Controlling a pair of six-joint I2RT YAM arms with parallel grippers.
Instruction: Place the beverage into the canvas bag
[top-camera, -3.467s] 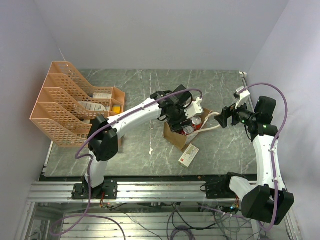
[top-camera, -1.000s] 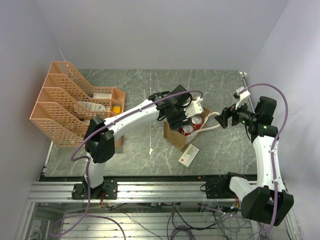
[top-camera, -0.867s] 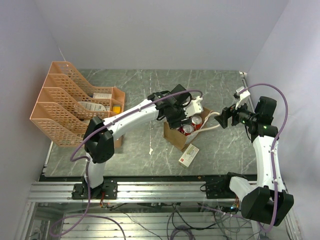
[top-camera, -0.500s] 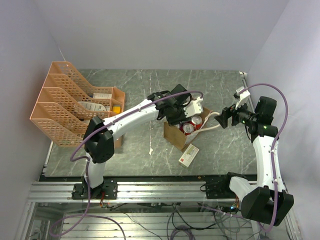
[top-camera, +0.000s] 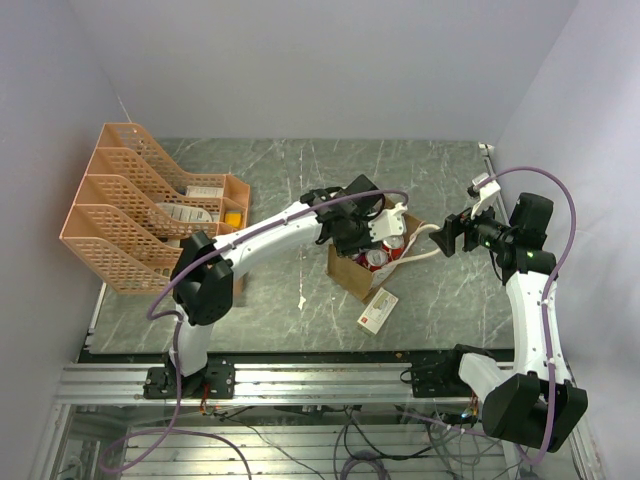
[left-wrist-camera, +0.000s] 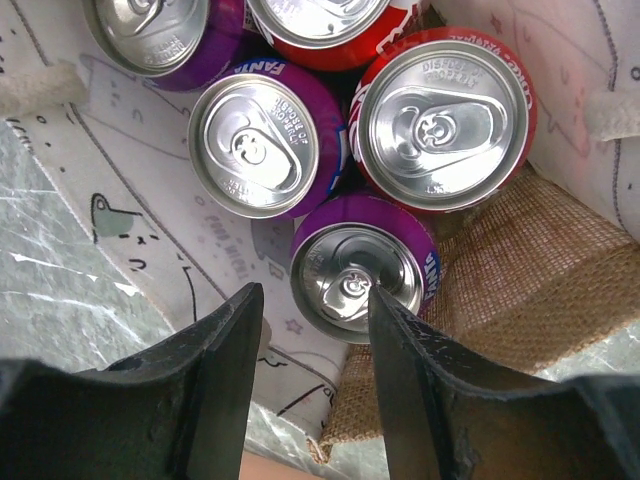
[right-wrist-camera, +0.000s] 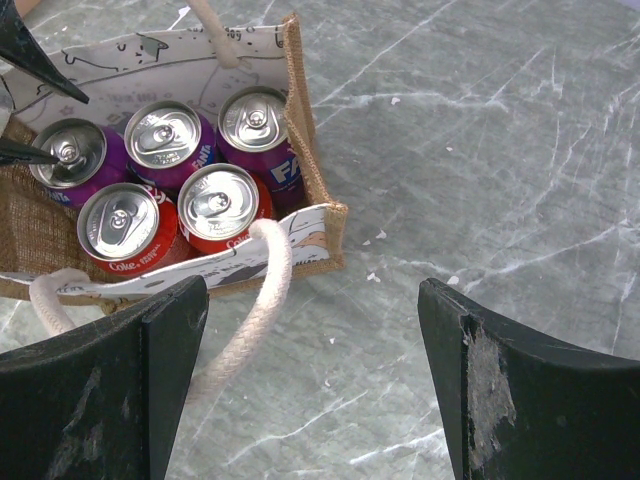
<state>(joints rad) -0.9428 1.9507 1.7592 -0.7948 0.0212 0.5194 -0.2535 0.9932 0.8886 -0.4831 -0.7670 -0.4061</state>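
Orange rack (top-camera: 150, 205) far left, contents too small to read. Left hand (left-wrist-camera: 315, 295) open above canvas bag (left-wrist-camera: 520, 280), one finger beside and the other over a purple can (left-wrist-camera: 362, 268) that stands upright in the bag's corner; no contact visible. In top view the hand hides most of the bag mouth and only two red cans (top-camera: 377, 258) show. Left wrist view crops two cans at its top edge. Small box (top-camera: 377, 310) on tabletop (top-camera: 280, 170) just beside bag. Right hand (right-wrist-camera: 310, 290) wide open by the cream handle (right-wrist-camera: 258, 290); touch unclear.
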